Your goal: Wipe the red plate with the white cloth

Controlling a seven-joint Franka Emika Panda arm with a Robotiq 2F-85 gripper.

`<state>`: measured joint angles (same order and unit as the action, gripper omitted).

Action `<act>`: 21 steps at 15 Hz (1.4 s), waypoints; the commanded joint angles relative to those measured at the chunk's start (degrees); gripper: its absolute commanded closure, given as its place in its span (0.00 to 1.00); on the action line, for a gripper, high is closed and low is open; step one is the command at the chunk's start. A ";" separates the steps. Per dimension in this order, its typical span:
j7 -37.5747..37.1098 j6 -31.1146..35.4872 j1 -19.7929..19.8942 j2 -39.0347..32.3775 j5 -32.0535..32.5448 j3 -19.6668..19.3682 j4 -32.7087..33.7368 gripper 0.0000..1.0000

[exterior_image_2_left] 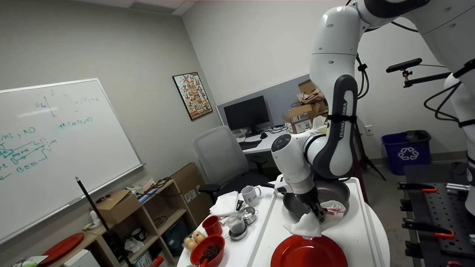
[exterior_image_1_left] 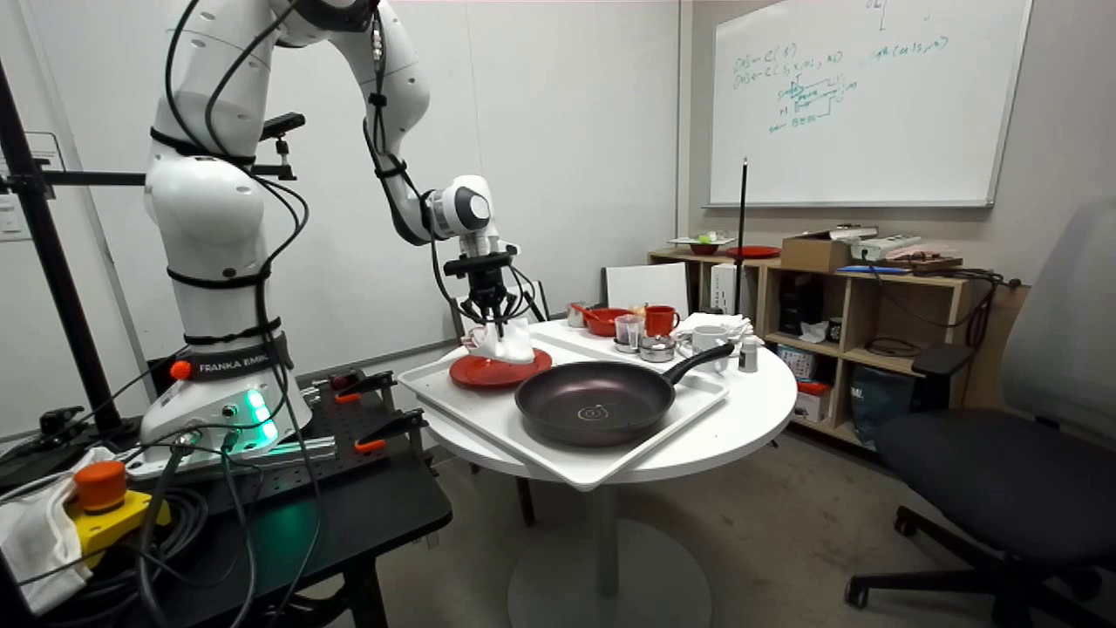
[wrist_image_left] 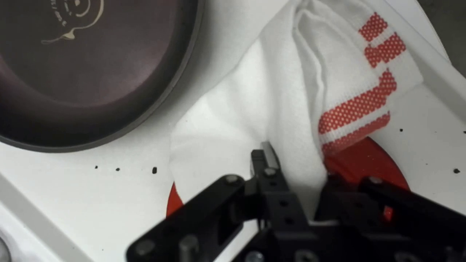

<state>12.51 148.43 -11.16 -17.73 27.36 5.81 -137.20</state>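
Observation:
The white cloth (wrist_image_left: 225, 123), with red dotted stripes at one end, is bunched in my gripper (wrist_image_left: 296, 171), which is shut on it. In the wrist view a fold of the cloth rises between the two fingers. Below it lies the red plate (wrist_image_left: 367, 163), mostly covered by cloth and gripper in that view. Both exterior views show the plate flat on the white tray, with the cloth (exterior_image_1_left: 513, 344) over its edge. In an exterior view the gripper (exterior_image_2_left: 320, 216) points down beside the plate (exterior_image_2_left: 308, 256). Whether the cloth presses on the plate cannot be told.
A large dark pan (exterior_image_1_left: 596, 403) sits on the white tray (exterior_image_1_left: 471, 408) close to the plate, its handle (exterior_image_1_left: 700, 362) sticking out over the table. Along the table's far side stand a red bowl (exterior_image_2_left: 207, 252), a red mug (exterior_image_2_left: 212, 225), a white mug (exterior_image_2_left: 251, 196) and metal tins.

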 commanded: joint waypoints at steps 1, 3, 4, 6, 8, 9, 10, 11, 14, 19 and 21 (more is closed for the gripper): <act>7.84 0.13 2.14 -1.64 -4.86 3.35 1.96 0.93; 11.24 0.03 2.81 -2.38 -7.39 5.00 2.47 0.93; 12.42 -0.03 3.01 -2.76 -8.44 5.66 2.71 0.93; 14.73 -0.64 3.67 -3.78 -10.87 6.98 3.33 0.93; 17.72 -1.15 4.85 -5.26 -13.62 8.47 4.12 0.93; 19.27 -1.32 5.50 -6.17 -14.82 9.19 4.63 0.93; 21.07 -1.51 6.27 -7.35 -16.05 10.00 5.37 0.93; 22.90 -1.83 7.07 -8.26 -17.10 10.84 5.97 0.93; 27.80 -3.79 8.79 -10.98 -19.33 12.55 8.14 0.93; 37.14 -9.03 10.95 -15.38 -22.84 14.92 12.67 0.93; 40.25 -11.58 10.92 -16.88 -23.49 15.08 14.67 0.93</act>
<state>46.99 141.35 -1.21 -31.70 6.22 19.54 -126.61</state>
